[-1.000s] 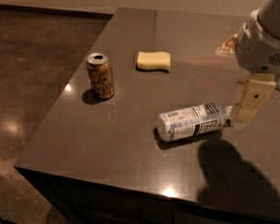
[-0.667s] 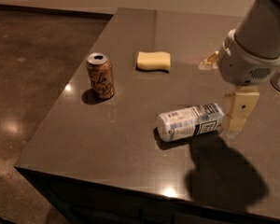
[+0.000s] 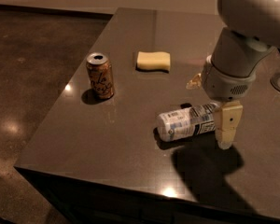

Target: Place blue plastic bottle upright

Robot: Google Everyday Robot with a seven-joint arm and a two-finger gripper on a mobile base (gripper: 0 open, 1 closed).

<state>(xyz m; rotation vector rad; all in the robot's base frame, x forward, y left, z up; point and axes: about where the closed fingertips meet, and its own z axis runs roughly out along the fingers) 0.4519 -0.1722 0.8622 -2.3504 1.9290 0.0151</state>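
From where I stood, the arm [image 3: 245, 41] ran off the top edge, and the gripper [image 3: 225, 133] beneath it hid the cap end of the blue plastic bottle [image 3: 183, 124]. The gripper was spread wide open. The bottle lay on its side on the dark table [image 3: 107, 167], base pointing left and neck end just behind the gripper. A copper can [image 3: 100, 76] stood well apart to the left, with a yellow sponge [image 3: 153, 60] beyond.

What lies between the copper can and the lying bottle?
Bare table in the camera view between can and blue plastic bottle; the gripper hangs at the bottle's other end.
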